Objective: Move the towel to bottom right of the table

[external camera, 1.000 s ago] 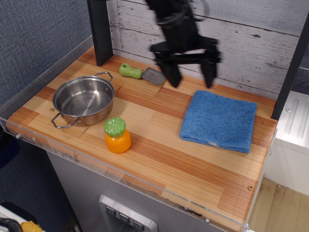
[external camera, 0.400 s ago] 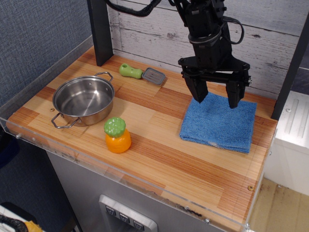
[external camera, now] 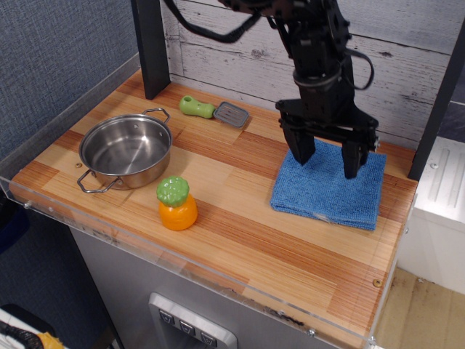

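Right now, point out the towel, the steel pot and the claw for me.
towel point(external camera: 320, 195): the only camera view, on the bare blue cloth in front of the fingers.
steel pot point(external camera: 125, 149): same view, on its shiny inner floor.
claw point(external camera: 328, 166): same view, midway between its two black fingertips, which stand apart over the towel.

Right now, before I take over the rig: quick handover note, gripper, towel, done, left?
Gripper: open, jaws spread, fingertips over the far half of the towel, holding nothing; whether they touch the cloth cannot be told.
Towel: blue, folded flat on the right side of the table, toward the back, white tag on its near edge.
Also there: steel pot at left, orange toy with green top in front of it, green-handled scrubber at the back.
Done: gripper positioned above the towel.
Left: grasp the towel and bring it to the near right corner, then release.
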Controlling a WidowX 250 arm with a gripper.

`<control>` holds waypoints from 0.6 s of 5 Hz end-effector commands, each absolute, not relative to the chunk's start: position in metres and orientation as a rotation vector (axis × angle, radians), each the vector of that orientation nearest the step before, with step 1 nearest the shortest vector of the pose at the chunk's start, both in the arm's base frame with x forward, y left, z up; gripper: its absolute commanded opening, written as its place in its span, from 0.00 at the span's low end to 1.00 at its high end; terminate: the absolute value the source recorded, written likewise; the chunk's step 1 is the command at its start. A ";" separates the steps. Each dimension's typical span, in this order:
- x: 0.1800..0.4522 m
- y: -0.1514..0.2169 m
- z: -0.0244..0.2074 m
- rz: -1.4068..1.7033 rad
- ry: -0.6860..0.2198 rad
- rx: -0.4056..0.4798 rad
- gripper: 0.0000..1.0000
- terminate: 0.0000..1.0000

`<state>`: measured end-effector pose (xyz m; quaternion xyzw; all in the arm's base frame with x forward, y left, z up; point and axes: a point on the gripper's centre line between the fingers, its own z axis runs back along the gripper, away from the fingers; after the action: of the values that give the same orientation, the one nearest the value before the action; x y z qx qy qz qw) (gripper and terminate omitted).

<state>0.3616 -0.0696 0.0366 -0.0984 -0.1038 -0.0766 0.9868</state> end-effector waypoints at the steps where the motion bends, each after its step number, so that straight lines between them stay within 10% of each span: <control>1: 0.369 -0.084 0.025 -0.188 -0.225 -0.185 1.00 0.00; 3: 0.366 -0.093 0.010 -0.192 -0.172 -0.151 1.00 0.00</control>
<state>0.3734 -0.0881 0.0118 -0.0733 -0.0859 -0.0894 0.9896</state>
